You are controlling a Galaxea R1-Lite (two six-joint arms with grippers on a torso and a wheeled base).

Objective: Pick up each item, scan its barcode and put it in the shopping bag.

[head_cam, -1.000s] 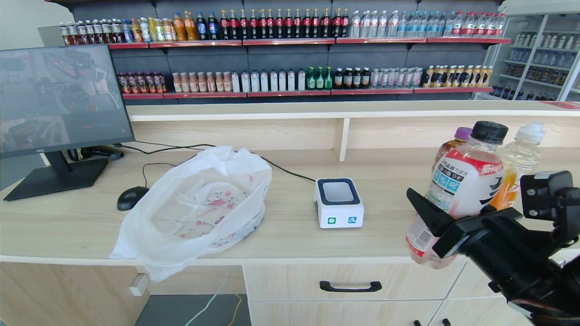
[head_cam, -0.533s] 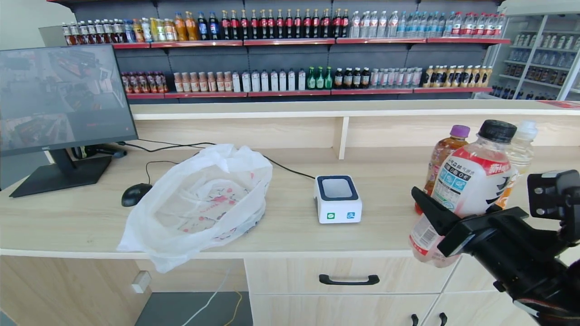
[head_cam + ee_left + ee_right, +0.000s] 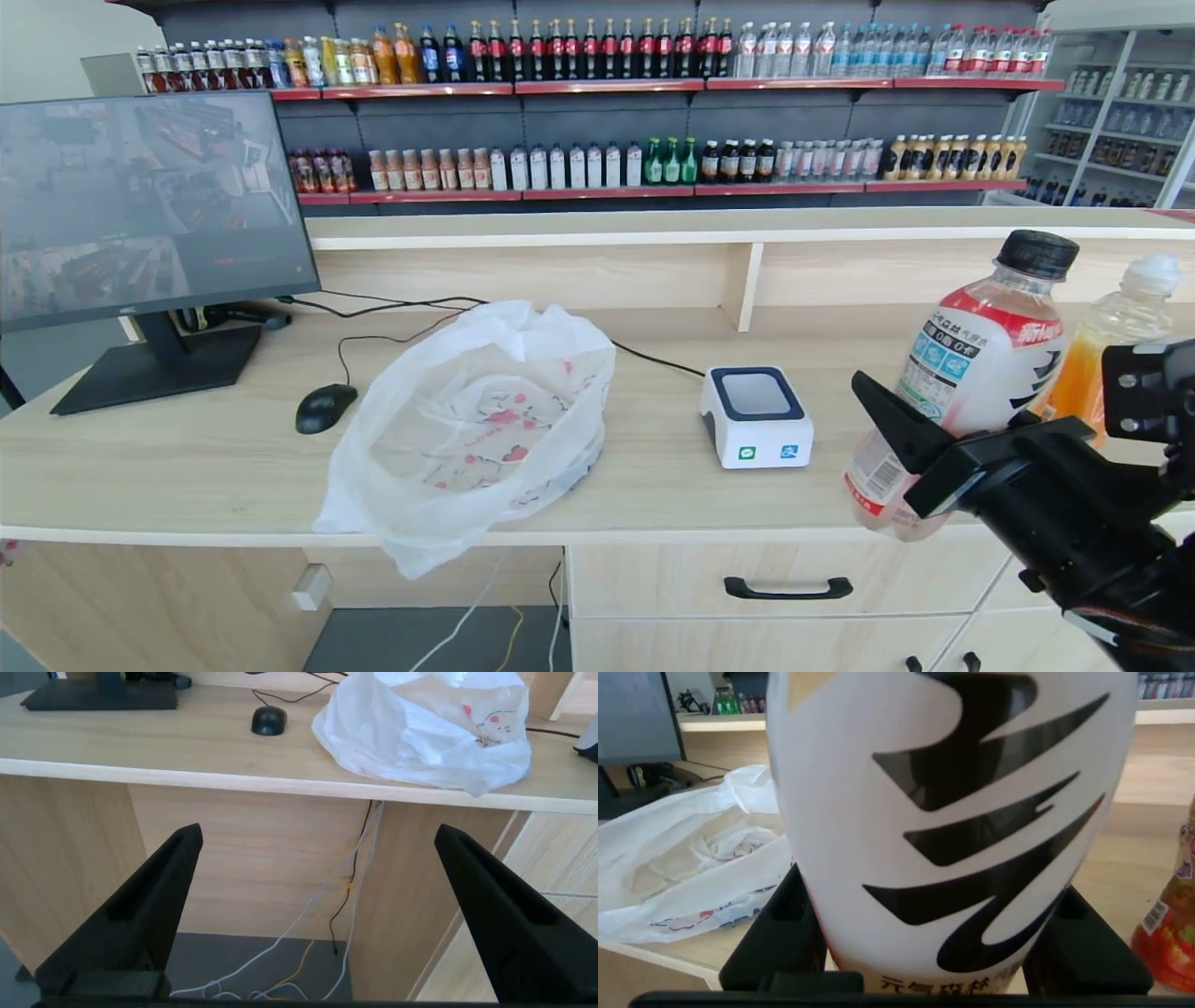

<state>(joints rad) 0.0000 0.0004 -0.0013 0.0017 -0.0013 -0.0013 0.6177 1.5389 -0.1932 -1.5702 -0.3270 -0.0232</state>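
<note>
The right gripper (image 3: 962, 425) was closed around the lower half of the black-capped bottle (image 3: 976, 350). The bottle was held up, a little tilted, near the right end of the counter (image 3: 187, 457), to the right of the scanner (image 3: 756, 415). The shopping bag (image 3: 485, 420) lay open on the counter, left of the scanner. The left gripper (image 3: 318, 915) was spread wide, low before the counter front. An orange bottle (image 3: 1092, 364) stood behind the held one. Shelves of drinks (image 3: 597, 168) lined the back wall.

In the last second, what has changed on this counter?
Mostly the head camera swung, so everything shifted in the picture. The right gripper stays shut on the bottle, carried slightly nearer the scanner. Shopping bag, scanner and mouse lie unmoved; nothing was released.
</note>
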